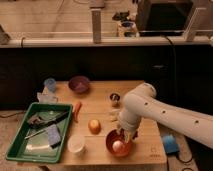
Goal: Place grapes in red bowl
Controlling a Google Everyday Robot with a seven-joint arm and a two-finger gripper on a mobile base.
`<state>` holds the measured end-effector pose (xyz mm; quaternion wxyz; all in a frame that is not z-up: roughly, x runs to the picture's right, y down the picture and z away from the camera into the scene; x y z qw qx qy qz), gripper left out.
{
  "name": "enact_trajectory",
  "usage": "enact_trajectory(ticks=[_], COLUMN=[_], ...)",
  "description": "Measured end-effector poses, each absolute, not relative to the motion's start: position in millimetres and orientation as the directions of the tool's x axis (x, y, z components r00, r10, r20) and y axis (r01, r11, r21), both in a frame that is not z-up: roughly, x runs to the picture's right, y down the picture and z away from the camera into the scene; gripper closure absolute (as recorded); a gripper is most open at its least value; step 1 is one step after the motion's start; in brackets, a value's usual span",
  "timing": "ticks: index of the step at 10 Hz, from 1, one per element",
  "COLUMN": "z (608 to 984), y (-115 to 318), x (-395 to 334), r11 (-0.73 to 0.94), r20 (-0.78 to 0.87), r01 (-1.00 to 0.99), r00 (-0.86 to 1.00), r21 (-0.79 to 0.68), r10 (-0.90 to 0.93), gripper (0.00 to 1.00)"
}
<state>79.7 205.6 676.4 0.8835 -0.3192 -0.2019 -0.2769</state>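
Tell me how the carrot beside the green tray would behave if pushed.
The carrot looks rigid and tapered, so it would probably slide or roll in an arc. Small, so likely light. The gripper hangs over the red bowl.

Light wood tabletop (100, 95) lower center. Dark panel (75, 62) spans mid-frame behind it. Pale ledge (50, 42) runs above, 1 grey post (96, 22) upper center, dark box (162, 15) upper right. Warm, dim light. The hand (123, 134) sits low center-right, over the tabletop's front.
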Motion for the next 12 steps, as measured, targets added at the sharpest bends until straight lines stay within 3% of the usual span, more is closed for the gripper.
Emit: enact_trajectory(ticks=[2, 6, 9, 10, 12], z=[676, 672, 674, 675, 676], y=[207, 208, 217, 224, 233], x=[78, 72, 68, 64, 61], r11=[0.637, 0.623, 0.609, 0.598, 0.585], r20=[0.544, 0.566, 0.578, 0.586, 0.594], r01=[0.628, 0.647, 0.660, 0.668, 0.675], r00=[0.756, 0.738, 0.727, 0.721, 0.715], r21=[-0.447, -0.440, -0.441, -0.443, -0.450], r10=[-0.364, -0.367, -0.369, -0.371, -0.368], gripper=[0.94, 0.63, 0.86, 0.88, 0.77])
